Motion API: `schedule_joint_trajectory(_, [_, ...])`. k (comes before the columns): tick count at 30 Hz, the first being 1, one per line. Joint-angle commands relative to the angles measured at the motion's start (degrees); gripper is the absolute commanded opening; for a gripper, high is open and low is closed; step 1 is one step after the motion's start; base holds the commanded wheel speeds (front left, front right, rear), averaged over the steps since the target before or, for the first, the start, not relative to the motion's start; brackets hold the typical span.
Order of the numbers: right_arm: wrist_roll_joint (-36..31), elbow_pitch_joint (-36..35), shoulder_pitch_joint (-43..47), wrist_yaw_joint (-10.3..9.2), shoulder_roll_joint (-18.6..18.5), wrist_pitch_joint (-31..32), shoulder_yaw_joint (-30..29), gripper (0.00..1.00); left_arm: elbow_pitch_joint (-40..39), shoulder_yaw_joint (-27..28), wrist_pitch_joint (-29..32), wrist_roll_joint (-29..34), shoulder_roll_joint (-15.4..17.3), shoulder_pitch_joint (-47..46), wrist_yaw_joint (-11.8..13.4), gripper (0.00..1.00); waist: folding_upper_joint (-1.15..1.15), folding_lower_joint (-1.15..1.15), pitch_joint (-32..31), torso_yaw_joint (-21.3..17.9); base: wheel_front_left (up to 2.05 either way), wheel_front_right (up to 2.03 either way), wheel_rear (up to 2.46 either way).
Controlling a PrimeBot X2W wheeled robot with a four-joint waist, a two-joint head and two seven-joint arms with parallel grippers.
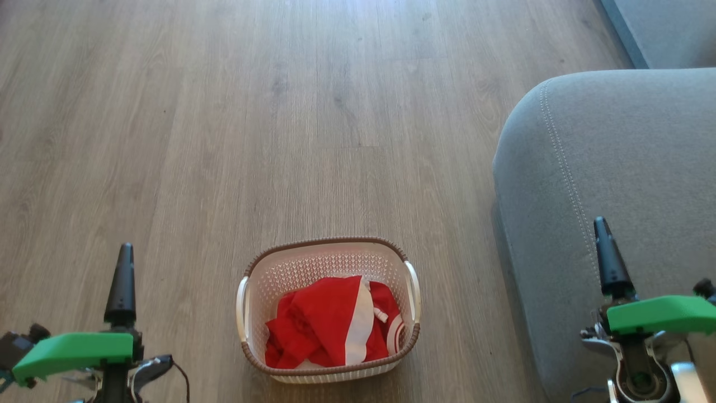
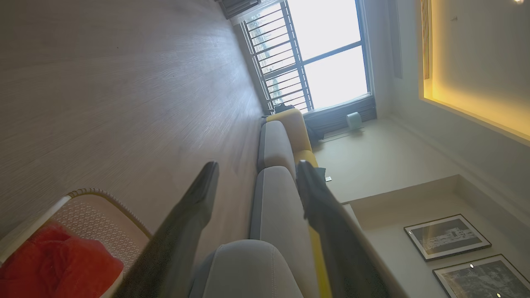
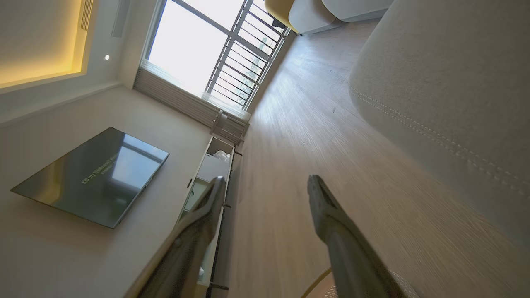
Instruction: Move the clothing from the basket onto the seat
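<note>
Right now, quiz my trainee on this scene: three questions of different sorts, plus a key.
1. True or false: the left gripper and right gripper are both open and empty.
2. Fill in: the basket stands on the floor; the seat is on its ____ (robot's side).
3. The clothing lies: A on the seat, B in the basket, C on the floor.
Key: 1 true; 2 right; 3 B.

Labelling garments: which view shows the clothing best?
Head view: the clothing lies in the basket, seen from above, white stripe visible. Left wrist view catches a red corner of it; right wrist view faces floor and seat.
</note>
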Motion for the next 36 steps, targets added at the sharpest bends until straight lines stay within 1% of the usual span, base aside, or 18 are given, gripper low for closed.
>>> schedule_joint_trajectory(1, [-2.04, -3.09, -3.39, 0.01, -0.48, -0.7, 0.59, 1.0, -2.83, 1.3, -0.7, 1.72, 0.46, -2.99, -0.04, 1.0, 0.0, 0.0, 0.0, 0.02, 0.0, 0.0, 0.0])
schedule_joint_trajectory(4, [-5.39, -4.52, -3.69, 0.01, -0.5, -1.21, 1.32, 1.0, -4.59, 1.43, -1.2, 4.91, 0.48, -3.08, 1.28, 1.0, 0.0, 0.0, -0.02, 0.05, 0.0, 0.0, 0.0])
schedule_joint_trajectory(10, [-13.57, -7.19, -4.28, 0.01, -1.42, -2.23, 3.42, 1.0, -10.34, -0.5, -2.21, 12.48, 0.51, -3.27, 5.84, 1.0, 0.0, 0.0, 0.05, 0.1, 0.0, 0.0, 0.0])
schedule_joint_trajectory(14, [-18.16, -8.66, -4.71, 0.01, -1.71, -2.92, 4.65, 1.0, -14.23, -3.36, -2.88, 18.19, 0.54, -3.2, 9.27, 1.0, 0.0, 0.0, 0.1, 0.18, 0.0, 0.0, 0.0])
schedule_joint_trajectory(18, [-21.86, -9.63, -4.95, 0.01, -1.72, -3.59, 5.36, 1.0, -16.1, -6.75, -3.54, 23.86, 0.56, -2.93, 12.41, 1.0, 0.0, 0.0, 0.1, 0.33, 0.0, 0.0, 0.0])
schedule_joint_trajectory(20, [-24.02, -10.13, -5.1, 0.01, -2.04, -3.93, 5.91, 1.0, -16.5, -8.41, -3.88, 26.3, 0.57, -2.84, 13.99, 1.0, 0.0, 0.0, 0.13, 0.44, 0.0, 0.0, 0.0])
schedule_joint_trajectory(29, [-34.09, -10.28, -4.97, 0.01, -2.56, -5.47, 6.92, 1.0, -16.99, -16.31, -5.39, 39.75, 0.75, -3.45, 18.49, 1.0, 0.0, 0.0, 0.41, 0.77, 0.0, 0.0, 0.0])
schedule_joint_trajectory(33, [-37.63, -10.05, -5.01, 0.0, -2.55, -6.15, 7.94, 1.0, -15.36, -20.25, -6.06, 43.94, 2.33, -3.45, 21.65, 1.0, 0.0, 0.0, 0.27, 0.56, 0.0, 0.0, 0.0])
schedule_joint_trajectory(36, [-40.43, -10.59, -5.18, 0.0, -2.56, -6.66, 8.69, 1.0, -12.94, -23.05, -6.56, 46.06, 3.77, -3.57, 23.26, 1.0, 0.0, 0.0, 0.15, 0.25, 0.0, 0.0, 0.0])
